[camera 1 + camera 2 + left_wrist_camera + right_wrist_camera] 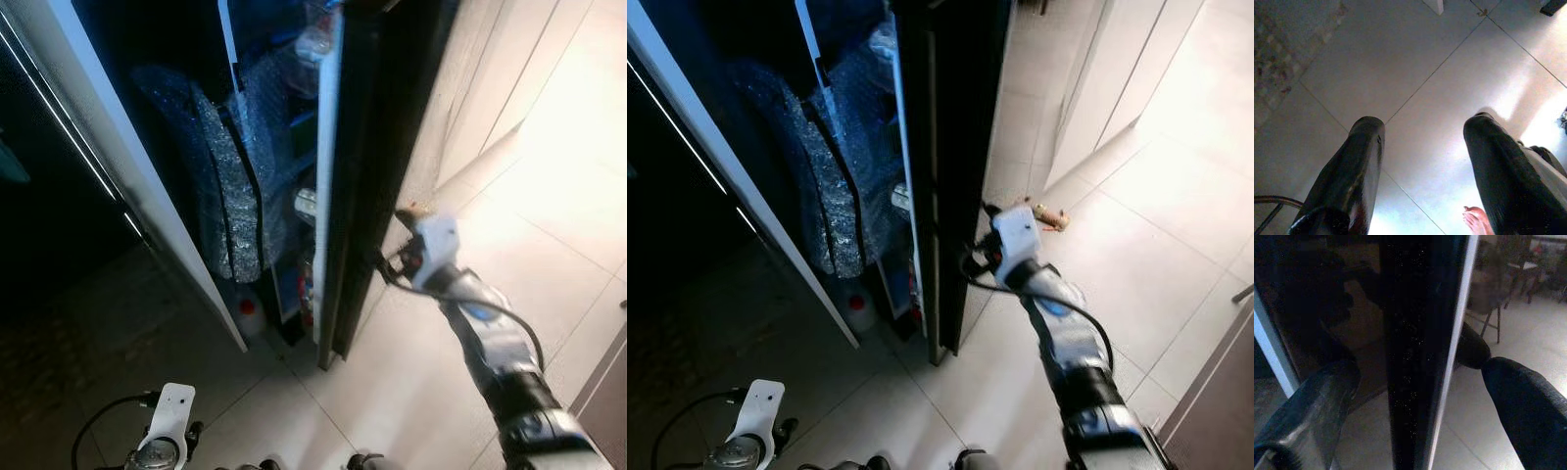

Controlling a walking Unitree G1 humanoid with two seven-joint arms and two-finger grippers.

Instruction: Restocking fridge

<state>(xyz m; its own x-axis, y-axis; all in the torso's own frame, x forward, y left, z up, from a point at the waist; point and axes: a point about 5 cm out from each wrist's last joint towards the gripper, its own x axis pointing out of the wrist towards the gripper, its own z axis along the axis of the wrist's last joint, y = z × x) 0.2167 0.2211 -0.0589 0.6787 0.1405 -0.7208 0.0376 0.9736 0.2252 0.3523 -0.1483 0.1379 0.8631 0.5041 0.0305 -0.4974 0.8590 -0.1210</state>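
The fridge stands partly open, its tall black door (355,166) edge-on to me. Inside are silvery bubble-wrap bags (230,186), door shelves with packets (304,204) and a red-capped bottle (249,314) at the bottom. My right gripper (388,260) is at the door's free edge, about half-way up. In the right wrist view the right gripper (1415,367) is open, one finger (1317,401) on each side of the door edge (1420,333), with floor showing past the outer finger. My left gripper (1425,127) hangs low over the floor tiles, open and holding nothing.
A white panel (118,157) bounds the fridge opening on the left. Pale cabinets (490,78) line the right side past the door. A small brown object (1050,215) lies on the tiled floor (549,196). Something pinkish, like toes (1476,220), shows in the left wrist view.
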